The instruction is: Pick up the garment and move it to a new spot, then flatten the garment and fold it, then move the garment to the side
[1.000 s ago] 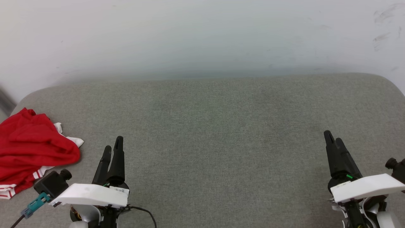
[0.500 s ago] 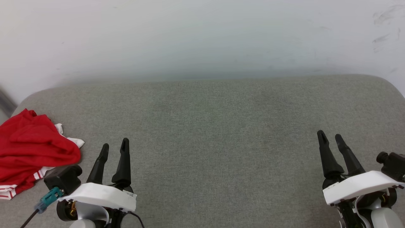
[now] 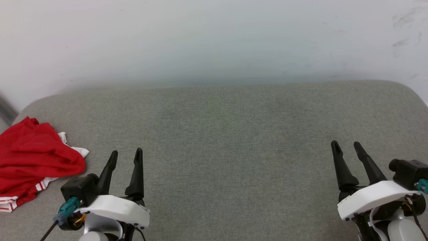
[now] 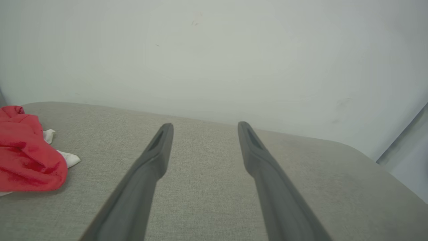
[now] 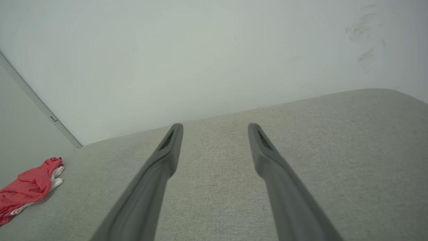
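**Left tool** [image 3: 126,152]: released. The two dark fingers stand parted with nothing between them, and the left wrist view shows bare grey fabric in the gap. The tool is held well above the near-left part of the table [image 3: 217,134], with its fingers pointing away from the robot toward the wall [image 3: 214,40].

**Right tool** [image 3: 345,144]: likewise released and empty. It hovers over the near-right part of the table, fingers pointing forward and leaning slightly to the left in the head view.

**Garment** [image 3: 36,157]: a crumpled red heap at the table's left edge, with white fabric and red-white striped trim showing along its near and right sides. It lies near the left tool, off to that tool's left and not touching it, and well apart from the right tool. No lettering is visible in this bundle. Whether any part hangs over the edge cannot be told.

**Assessment of placement:** the two arms are drawn back close to the body in a matched, level pose. This leaves the broad middle of the table unobstructed, and that area is the likely new spot for spreading the cloth. The parted fingers suit a first pick.

**Stage:** in my judgement the task is at its start, the garment not yet lifted. The left arm is the nearer one and would have to swing leftward to reach the heap. A shallow pinch risks taking the top layer only.
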